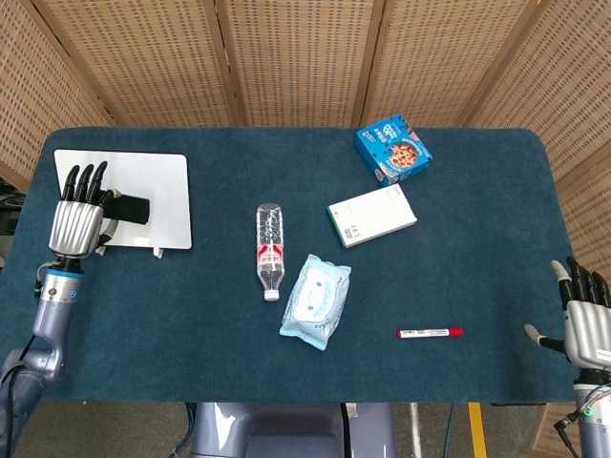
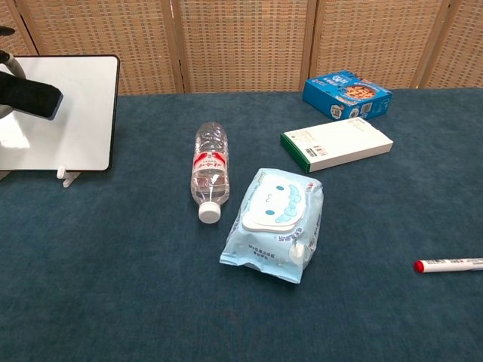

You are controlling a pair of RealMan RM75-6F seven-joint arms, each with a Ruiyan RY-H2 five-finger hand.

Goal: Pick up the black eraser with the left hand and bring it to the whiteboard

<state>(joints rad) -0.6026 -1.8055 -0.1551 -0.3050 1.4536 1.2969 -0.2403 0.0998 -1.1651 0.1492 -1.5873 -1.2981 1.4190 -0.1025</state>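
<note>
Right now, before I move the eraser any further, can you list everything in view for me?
black rectangular eraser: one, held by left hand over whiteboard
white whiteboard: one, table's left end
clear plastic water bottle: one, red label, lying at centre
pale blue wet-wipes pack: one, right of bottle
white box with green edge: one, right of centre
blue cookie box: one, far side
red-capped white marker: one, near right
dark teal table: one
left hand: grips eraser
right hand: near right corner, fingers spread
</note>
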